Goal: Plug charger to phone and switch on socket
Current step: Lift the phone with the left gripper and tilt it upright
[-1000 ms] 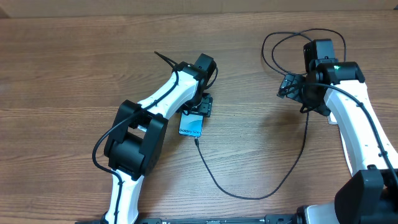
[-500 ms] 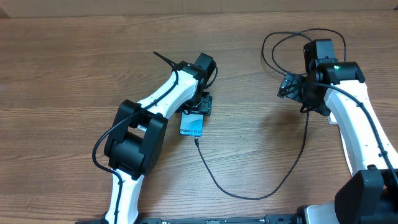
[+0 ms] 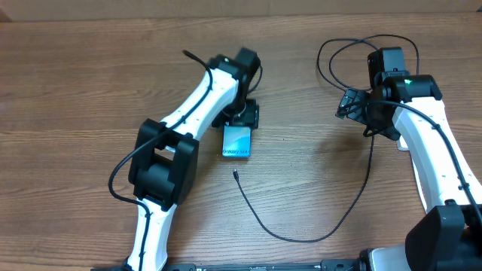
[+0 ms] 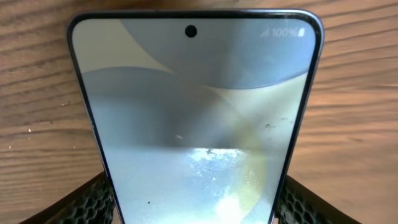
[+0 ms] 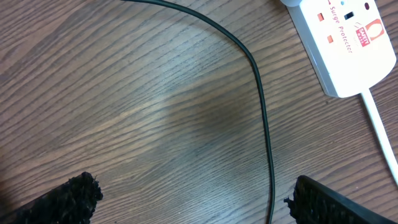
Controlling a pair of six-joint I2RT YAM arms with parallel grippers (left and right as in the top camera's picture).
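The phone lies left of centre with its light-blue screen lit. My left gripper is shut on its far end; in the left wrist view the phone fills the frame between the two fingers. The charger, a thin black cable, curves across the table, and its connector tip lies a short gap below the phone, apart from it. My right gripper is open and empty; in the right wrist view the cable runs between its fingers. The socket lies at the upper right there.
The cable loops at the back right behind the right arm. The socket's thick white cord runs down the right edge of the right wrist view. In the overhead view the right arm covers the socket.
My left gripper has moved back and slightly right with the phone. The connector tip, which sat at the phone's near end, now lies apart from it. The right arm has not moved.
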